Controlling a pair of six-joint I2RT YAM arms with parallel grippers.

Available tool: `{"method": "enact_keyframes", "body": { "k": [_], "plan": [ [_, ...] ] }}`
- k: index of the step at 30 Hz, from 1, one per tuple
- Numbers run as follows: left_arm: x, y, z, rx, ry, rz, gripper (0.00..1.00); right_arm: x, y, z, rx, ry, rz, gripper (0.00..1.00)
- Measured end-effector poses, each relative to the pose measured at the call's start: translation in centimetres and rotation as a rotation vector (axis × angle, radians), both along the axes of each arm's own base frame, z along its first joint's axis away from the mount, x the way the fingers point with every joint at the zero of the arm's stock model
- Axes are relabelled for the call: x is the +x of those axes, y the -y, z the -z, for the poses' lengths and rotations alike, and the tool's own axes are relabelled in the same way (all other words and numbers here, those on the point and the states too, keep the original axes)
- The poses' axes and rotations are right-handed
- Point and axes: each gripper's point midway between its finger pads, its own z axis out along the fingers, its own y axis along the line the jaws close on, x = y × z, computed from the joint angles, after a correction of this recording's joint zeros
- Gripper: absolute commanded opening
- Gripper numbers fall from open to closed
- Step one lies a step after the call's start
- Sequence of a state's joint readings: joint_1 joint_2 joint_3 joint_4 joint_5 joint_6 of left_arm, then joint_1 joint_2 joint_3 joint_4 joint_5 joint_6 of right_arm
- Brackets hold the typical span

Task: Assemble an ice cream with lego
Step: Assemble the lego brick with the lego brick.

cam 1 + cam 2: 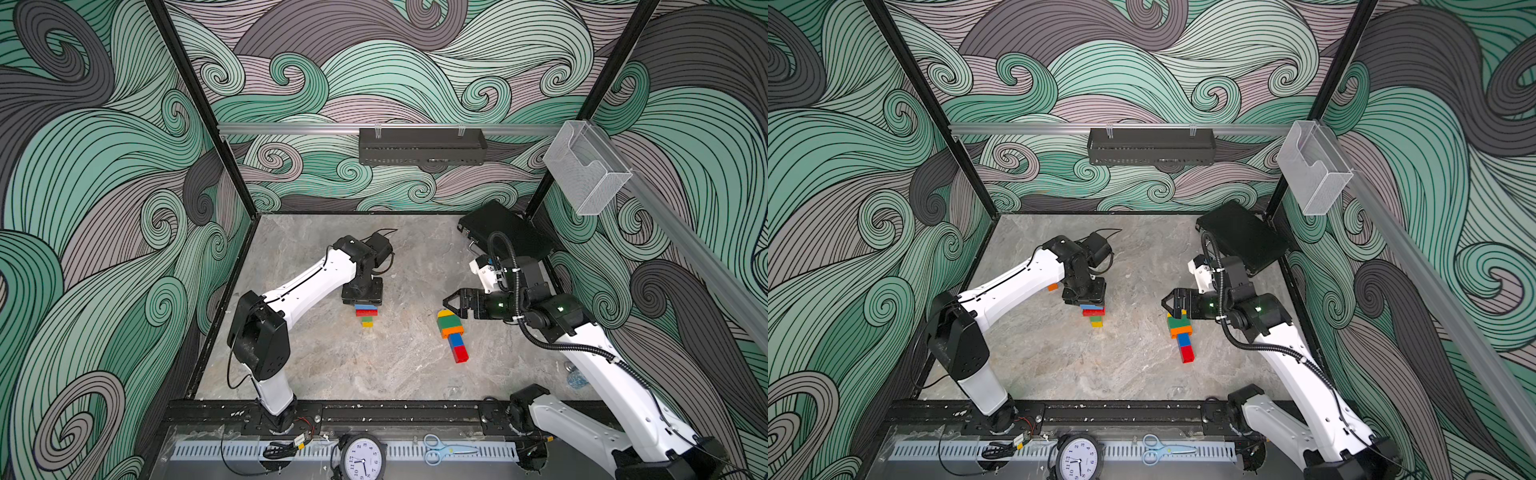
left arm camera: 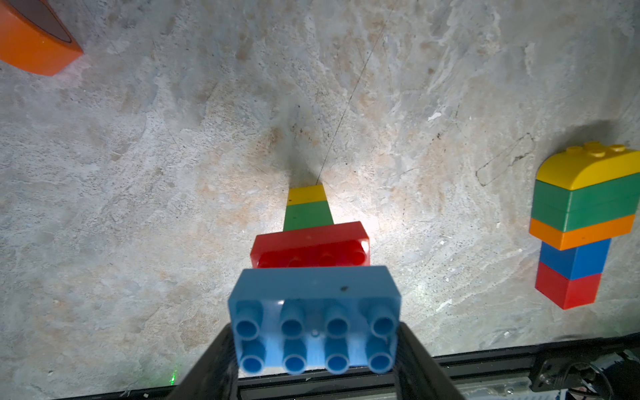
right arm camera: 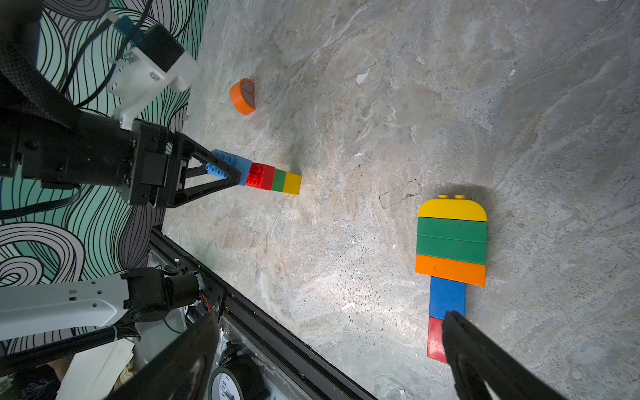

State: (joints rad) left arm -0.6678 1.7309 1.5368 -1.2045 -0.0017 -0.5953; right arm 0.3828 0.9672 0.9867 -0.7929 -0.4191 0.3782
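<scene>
Two lego builds sit on the grey desk (image 1: 374, 365): a flat-lying ice cream (image 3: 452, 242), with a yellow rounded top, two greens, orange, then a blue and red stick, has the right gripper (image 1: 452, 305) spread wide and empty high above it. The left gripper (image 1: 365, 302), partly closed, grips a blue brick (image 2: 313, 298) topping an upright stack (image 2: 308, 225) of red, green and yellow. A loose orange round-topped brick (image 3: 242, 97) lies well apart from both.

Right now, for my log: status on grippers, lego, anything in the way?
Left gripper shut on blue brick atop upright stack. Right gripper open high above flat-lying ice cream. Loose orange round brick, nothing blocking.
</scene>
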Motion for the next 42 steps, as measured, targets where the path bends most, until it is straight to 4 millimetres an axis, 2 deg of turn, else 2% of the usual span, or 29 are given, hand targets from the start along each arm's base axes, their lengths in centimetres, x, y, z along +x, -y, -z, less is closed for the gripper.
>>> {"method": "enact_keyframes", "body": {
  "k": [7,42],
  "plan": [
    [-0.01,-0.23,0.50,0.027,-0.008,-0.009,0.42,0.00,0.00,0.00,0.000,0.000,0.000,0.99],
    [-0.17,0.02,0.52,0.034,-0.001,-0.047,0.40,0.00,0.00,0.00,0.000,0.000,0.000,0.99]
  ]
}}
